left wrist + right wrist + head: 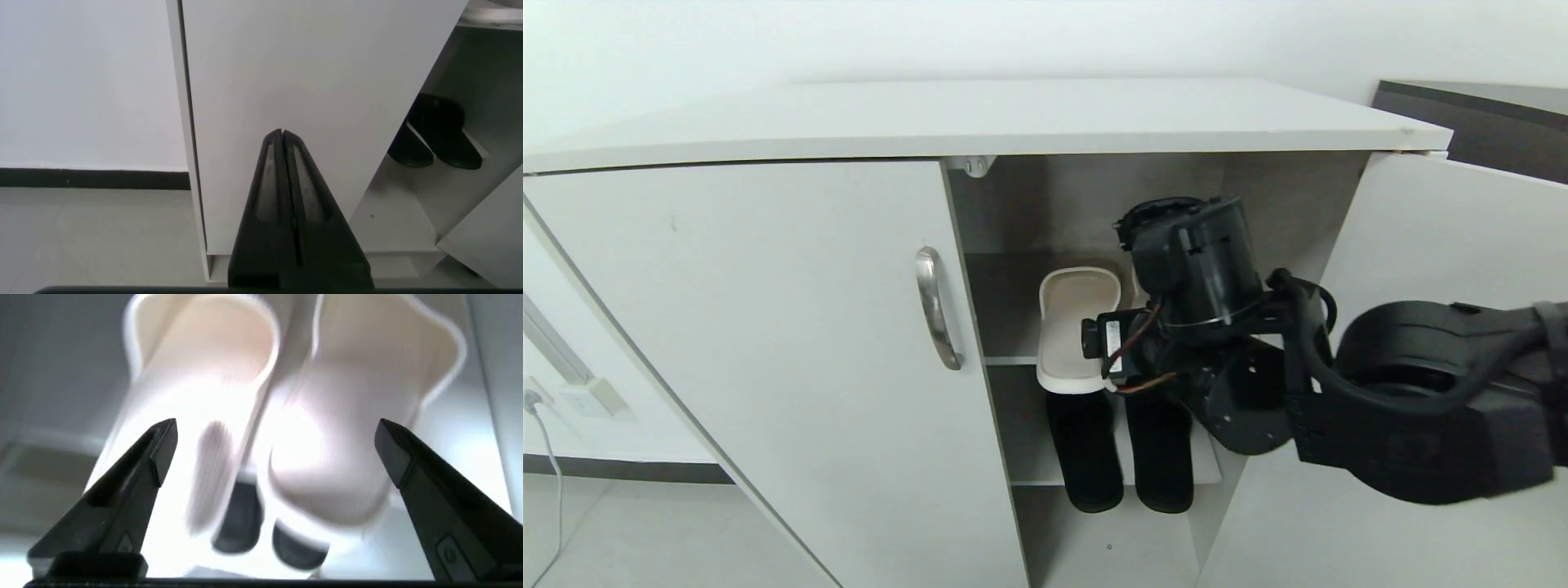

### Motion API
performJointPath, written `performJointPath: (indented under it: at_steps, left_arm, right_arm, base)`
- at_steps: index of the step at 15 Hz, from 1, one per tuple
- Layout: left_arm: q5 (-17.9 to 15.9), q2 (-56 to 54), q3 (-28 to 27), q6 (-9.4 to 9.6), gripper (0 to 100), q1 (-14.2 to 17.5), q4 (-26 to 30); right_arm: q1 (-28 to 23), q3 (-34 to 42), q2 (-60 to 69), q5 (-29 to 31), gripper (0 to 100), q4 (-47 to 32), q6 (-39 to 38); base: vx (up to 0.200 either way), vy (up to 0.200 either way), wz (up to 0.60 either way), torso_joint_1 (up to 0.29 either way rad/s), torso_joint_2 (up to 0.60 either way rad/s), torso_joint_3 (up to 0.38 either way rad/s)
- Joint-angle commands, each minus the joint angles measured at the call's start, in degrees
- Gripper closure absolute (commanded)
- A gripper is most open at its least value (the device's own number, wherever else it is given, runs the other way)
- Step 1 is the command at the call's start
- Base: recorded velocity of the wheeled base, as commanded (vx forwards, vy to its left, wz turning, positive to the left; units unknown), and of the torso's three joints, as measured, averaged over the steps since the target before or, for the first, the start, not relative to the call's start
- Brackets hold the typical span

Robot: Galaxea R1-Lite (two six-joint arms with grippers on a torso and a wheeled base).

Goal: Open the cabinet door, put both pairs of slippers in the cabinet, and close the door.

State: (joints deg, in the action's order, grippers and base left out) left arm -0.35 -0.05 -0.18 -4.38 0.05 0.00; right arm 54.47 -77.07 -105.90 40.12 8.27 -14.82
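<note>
The cabinet (980,114) has its right door (1445,237) swung open and its left door (768,327) shut. A white pair of slippers (1074,327) lies on the upper shelf, heels overhanging the shelf edge. Below it, a black pair of slippers (1119,457) (433,135) lies on the lower shelf. My right arm (1192,278) is inside the opening, in front of the white pair. In its wrist view my right gripper (276,431) is open, its fingers spread wide on either side of the white slippers (343,416) without touching them. My left gripper (282,139) is shut and empty, low before the left door (310,73).
A metal handle (935,306) sits on the closed left door. A wall socket with a cable (572,396) is at the far left near the floor. A dark panel (1486,114) stands behind the cabinet on the right. The cabinet's bottom compartment (1111,547) holds nothing.
</note>
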Motion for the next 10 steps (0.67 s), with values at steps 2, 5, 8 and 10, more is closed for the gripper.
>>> performJointPath:
  at_steps: [2, 5, 8, 10]
  left_arm:
    - [0.0, 0.0, 0.0, -0.02, 100, 0.0, 0.0]
    - [0.0, 0.0, 0.0, -0.02, 100, 0.0, 0.0]
    - [0.0, 0.0, 0.0, -0.02, 100, 0.0, 0.0]
    - [0.0, 0.0, 0.0, -0.02, 100, 0.0, 0.0]
  right_arm:
    - [3.5, 12.9, 10.1, -2.7, 100, 6.0, 1.3]
    - [4.2, 20.3, 13.4, -6.4, 100, 11.2, 1.8]
    - [4.2, 21.7, 13.4, -6.8, 100, 11.7, 2.8]
    - [4.2, 21.8, 13.2, -6.8, 100, 11.7, 2.7]
  base:
    - [0.0, 0.0, 0.0, 0.0, 0.0, 0.0]
    - [0.0, 0.0, 0.0, 0.0, 0.0, 0.0]
    - [0.0, 0.0, 0.0, 0.0, 0.0, 0.0]
    - [0.0, 0.0, 0.0, 0.0, 0.0, 0.0]
